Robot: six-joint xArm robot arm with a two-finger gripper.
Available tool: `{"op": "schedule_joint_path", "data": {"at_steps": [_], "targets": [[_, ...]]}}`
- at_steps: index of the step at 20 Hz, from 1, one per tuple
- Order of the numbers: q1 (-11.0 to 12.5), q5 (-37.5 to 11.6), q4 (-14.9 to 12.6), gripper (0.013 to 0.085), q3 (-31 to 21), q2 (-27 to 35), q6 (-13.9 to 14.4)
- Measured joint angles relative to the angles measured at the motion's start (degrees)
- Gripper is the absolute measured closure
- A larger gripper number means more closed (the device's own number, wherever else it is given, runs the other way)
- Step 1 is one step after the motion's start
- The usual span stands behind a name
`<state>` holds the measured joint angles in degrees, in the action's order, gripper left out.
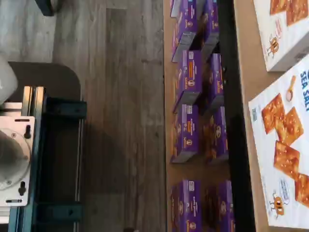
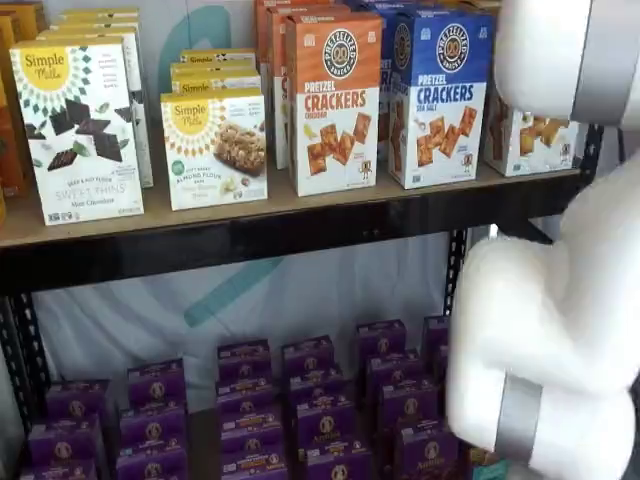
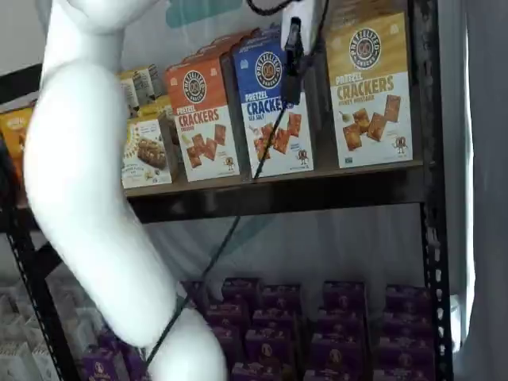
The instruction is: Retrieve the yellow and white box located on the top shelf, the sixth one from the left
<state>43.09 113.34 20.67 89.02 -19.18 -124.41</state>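
Note:
The yellow and white box (image 3: 369, 87) stands at the right end of the top shelf (image 3: 317, 194), next to the blue box (image 3: 266, 119). In a shelf view my white arm hides most of it, and only its white lower front (image 2: 530, 140) shows. My gripper (image 3: 292, 87) hangs from the top edge with a cable beside it, in front of the blue box and left of the yellow one. Its black fingers show no clear gap and hold no box. The wrist view shows the blue box's front (image 1: 285, 154) and the shelf's black rail (image 1: 234, 121).
An orange box (image 2: 335, 100) and white Simple Mills boxes (image 2: 78, 130) stand further left on the shelf. Several small purple boxes (image 2: 320, 400) fill the lower level. My white arm (image 2: 550, 340) fills the right of a shelf view. The dark mount (image 1: 29, 154) shows in the wrist view.

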Motion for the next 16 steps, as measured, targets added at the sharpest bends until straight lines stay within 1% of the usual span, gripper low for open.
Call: {"op": "schedule_joint_path", "data": {"at_steps": [1, 2, 3, 5, 8, 10, 13, 16], "targets": [[-0.6, 0.1, -1.2, 0.0130, 0.2, 0.0, 0.0], [-2.4, 0.3, -4.5, 0.0130, 0.4, -0.1, 0.3], [-3.3, 0.3, -5.9, 0.0130, 0.2, -0.4, 0.4], [-3.9, 0.1, -6.8, 0.0130, -0.5, -1.1, 0.7], [-4.2, -0.3, -7.0, 0.0130, -1.6, -2.1, 0.9], [-4.0, -1.0, -6.7, 0.0130, -2.5, -2.8, 0.9], [-3.1, -2.5, -5.4, 0.0130, -3.7, -4.1, 0.5], [-1.6, -2.8, -3.1, 0.0130, -3.4, -4.4, 0.1]]}}
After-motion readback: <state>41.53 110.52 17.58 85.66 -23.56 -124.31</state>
